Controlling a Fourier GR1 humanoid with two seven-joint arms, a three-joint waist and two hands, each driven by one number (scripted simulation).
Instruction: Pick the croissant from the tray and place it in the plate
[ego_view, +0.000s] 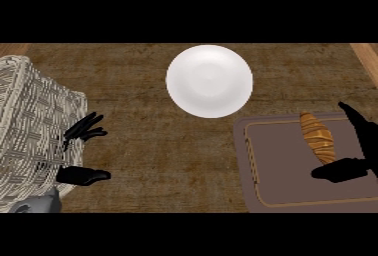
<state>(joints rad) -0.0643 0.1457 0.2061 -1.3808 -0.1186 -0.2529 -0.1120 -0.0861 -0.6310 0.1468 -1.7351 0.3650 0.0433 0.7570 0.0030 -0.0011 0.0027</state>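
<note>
At lower right, the right robot hand (353, 150) spreads wide beside the croissant (317, 137) on the tray (280, 180), perhaps touching. White plate (210, 81) sits upper centre. Left robot hand (83, 150) rests open by the basket (29, 125).

Worn brown wood makes up nearly all of the counter's top. Strips of light wood show past the brown surface at the upper left and upper right corners. A large pale wicker basket (29, 125) stands at the left edge, on the counter.
</note>
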